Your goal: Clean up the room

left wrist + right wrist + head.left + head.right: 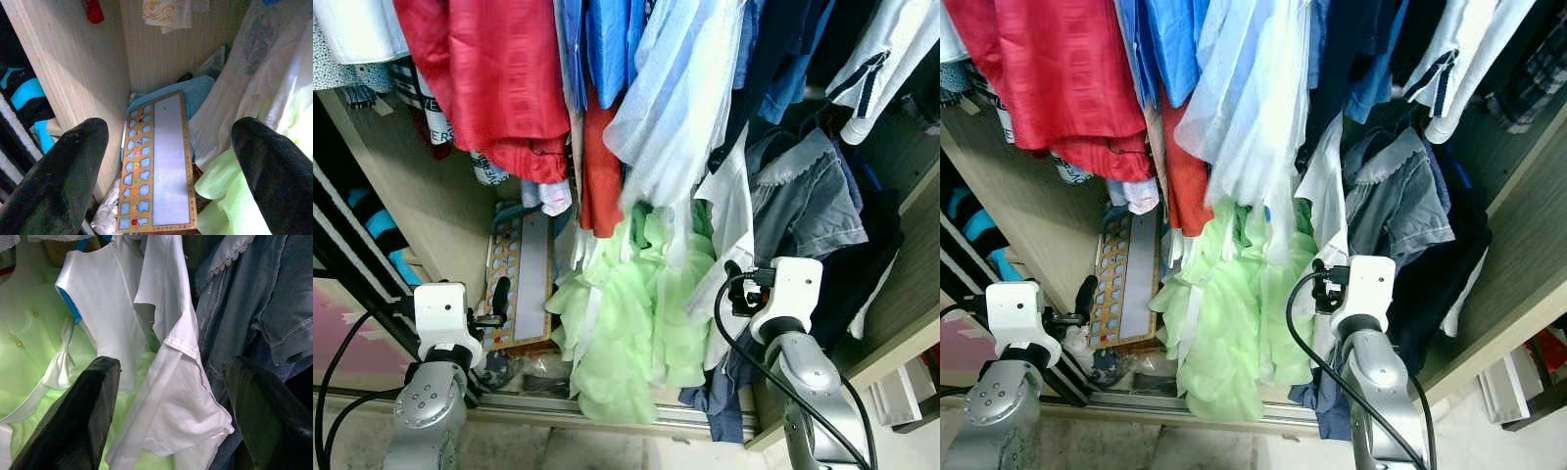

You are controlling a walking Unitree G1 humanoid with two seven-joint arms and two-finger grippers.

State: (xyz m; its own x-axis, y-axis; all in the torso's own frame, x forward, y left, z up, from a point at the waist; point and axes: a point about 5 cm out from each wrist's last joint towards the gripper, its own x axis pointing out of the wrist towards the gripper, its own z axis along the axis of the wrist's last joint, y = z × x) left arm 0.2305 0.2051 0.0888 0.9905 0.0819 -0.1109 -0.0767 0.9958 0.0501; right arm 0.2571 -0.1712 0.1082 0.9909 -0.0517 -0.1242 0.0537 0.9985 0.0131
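Left tool spread wide, aimed at shape-puzzle board leaning by wardrobe side wall. Right tool agape, facing white shirt beside pale green dress. Wardrobe floor buried, hidden.

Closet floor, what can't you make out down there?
- Puzzle board: far end under hanging clothes, head views.
- Dark items below it: too shadowed to identify.
- Blue thing beneath the board: mostly covered, left wrist view.
- Green dress: hem hides the floor.
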